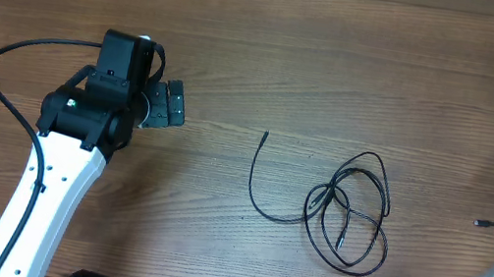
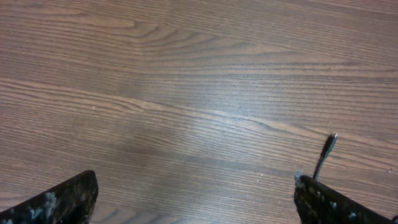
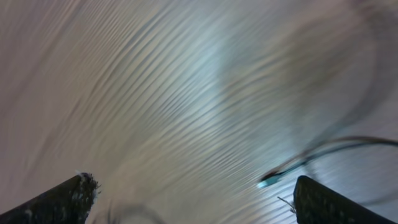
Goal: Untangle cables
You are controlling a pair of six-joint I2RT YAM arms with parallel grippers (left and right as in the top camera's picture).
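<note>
The cables [image 1: 348,210] lie in tangled loops on the counter [image 1: 340,54], right of the middle. My left gripper [image 1: 171,105] and right gripper [image 3: 194,182] are spread wide, holding nothing. I think most untangling is left.

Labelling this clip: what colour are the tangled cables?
The cables are black, clearest in the overhead view against the brown wooden table.

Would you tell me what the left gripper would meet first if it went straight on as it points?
Probably only bare table; the cable's plug end lies just ahead of its right finger and might be brushed, though depth is unclear.
</note>
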